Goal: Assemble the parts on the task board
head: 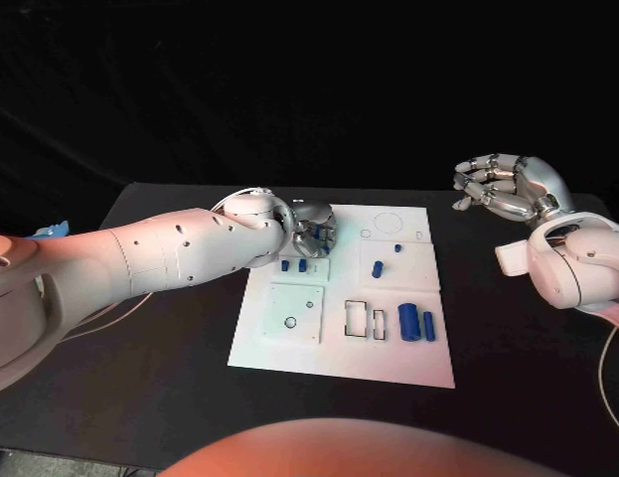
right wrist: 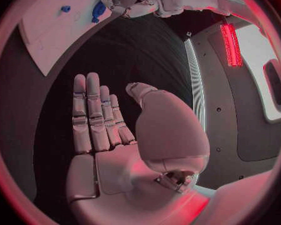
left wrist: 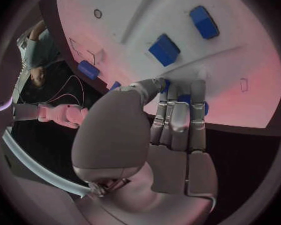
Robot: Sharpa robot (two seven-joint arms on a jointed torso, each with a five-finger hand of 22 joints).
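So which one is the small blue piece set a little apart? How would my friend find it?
Find the white board in the middle of the black table. Go toward its far half, on the side nearer the right hand, where a small blue piece sits in a faintly outlined square. It stands a little apart from the taller blue piece in that square, unlike the two bigger blue pieces side by side nearer the robot.

Part [left wrist: 189, 101] half hidden behind fingers [left wrist: 178, 116]

Head camera overhead; wrist cameras sharing task board [head: 341, 298].
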